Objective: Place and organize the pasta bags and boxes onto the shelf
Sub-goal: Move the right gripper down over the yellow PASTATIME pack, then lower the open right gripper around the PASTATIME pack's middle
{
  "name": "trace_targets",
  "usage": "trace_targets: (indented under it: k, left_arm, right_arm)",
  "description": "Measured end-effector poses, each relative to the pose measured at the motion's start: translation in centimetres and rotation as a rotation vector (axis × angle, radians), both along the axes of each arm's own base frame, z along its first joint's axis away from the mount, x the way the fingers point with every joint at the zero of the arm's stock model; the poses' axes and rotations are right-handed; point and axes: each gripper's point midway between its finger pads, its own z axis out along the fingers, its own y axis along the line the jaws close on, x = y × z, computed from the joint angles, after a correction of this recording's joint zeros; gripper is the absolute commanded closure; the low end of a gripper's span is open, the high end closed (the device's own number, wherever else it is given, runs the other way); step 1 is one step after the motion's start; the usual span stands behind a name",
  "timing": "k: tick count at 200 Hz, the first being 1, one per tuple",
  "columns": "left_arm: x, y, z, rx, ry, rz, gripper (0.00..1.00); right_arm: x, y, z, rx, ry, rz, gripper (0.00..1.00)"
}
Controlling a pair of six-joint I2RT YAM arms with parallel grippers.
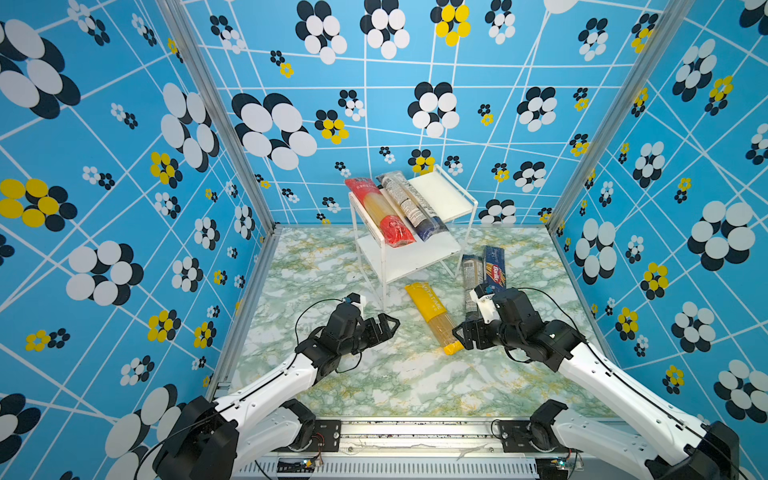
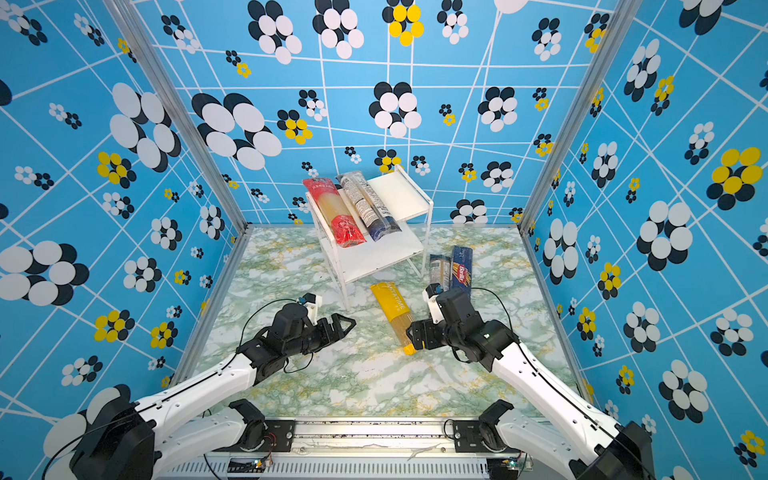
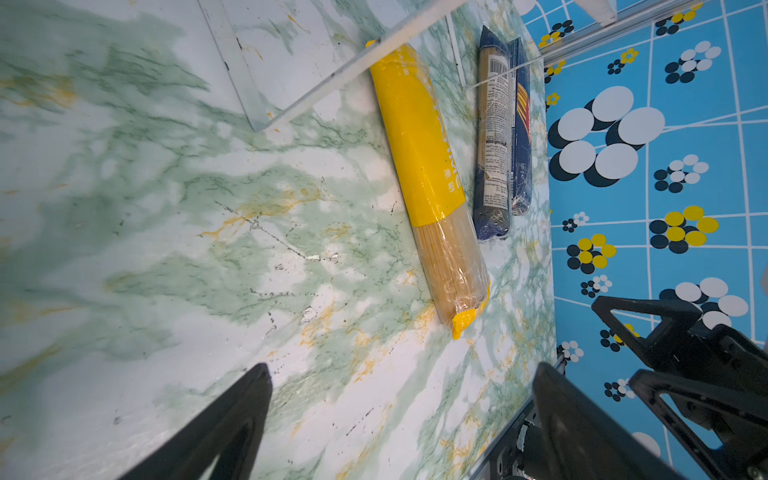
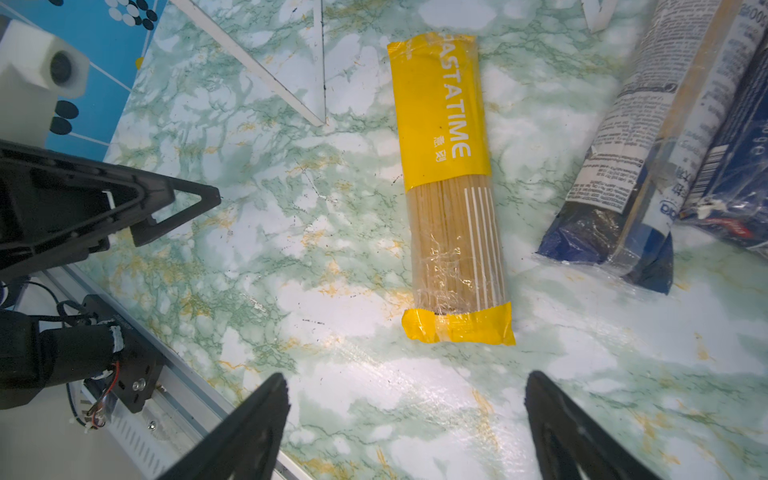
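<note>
A right pincer (image 4: 407,380) of black plastic hovers low over a green-veined marble tabletop (image 4: 291,257), its two fingers spread wide with nothing between them. Just ahead of its fingertips lies a long yellow-sleeved spaghetti pack with a see-through lower half (image 4: 451,187), flat on the table, its length running away from the pincer and its yellow crimped end nearest. Off to one side of that pack, further from the pincer, a see-through spaghetti bag with navy ends (image 4: 623,166) and a navy Barilla spaghetti box (image 4: 739,166) lie touching each other. The left pincer (image 3: 401,368) is also spread and empty, well apart from the yellow pack. Beyond both pincers stands a small two-tier shelf with white boards and a white frame (image 1: 440,193); on its upper board a red-ended spaghetti bag (image 1: 380,212) and a second navy-ended see-through bag (image 1: 409,205) lie side by side. So two packs seem shelved and three remain. The step in hand looks like the approach to the yellow pack. Next, the right pincer would need to move forward and down so its fingers straddle the pack's width, preferably nearer the middle to stop it drooping, then close.
</note>
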Motion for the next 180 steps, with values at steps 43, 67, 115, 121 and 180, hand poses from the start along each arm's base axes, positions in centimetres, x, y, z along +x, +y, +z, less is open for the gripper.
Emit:
trace_targets:
  k: [43, 67, 115, 121, 180]
  left_arm:
    - [0.4, -0.1, -0.1, 0.016, -0.012, -0.005, 0.01]
    - [0.9, -0.5, 0.6, 0.017, -0.038, -0.015, 0.01]
    - [1.5, -0.9, 0.1, 0.032, -0.047, -0.029, 0.01]
    - [1.5, -0.9, 0.0, 0.035, -0.048, -0.032, 0.01]
    - [1.9, -1.3, -0.1, 0.054, -0.066, -0.058, 0.01]
  right_arm:
    - [0.2, 1.1, -0.8, -0.001, 0.012, 0.062, 0.1]
    - [0.4, 1.3, -1.7, -0.029, 0.021, 0.089, 0.1]
    - [0.9, 1.5, -3.5, -0.087, 0.036, 0.143, 0.09]
    - [0.9, 1.6, -3.5, -0.092, 0.033, 0.152, 0.09]
    - [1.5, 2.7, -3.4, -0.072, -0.026, 0.221, 0.09]
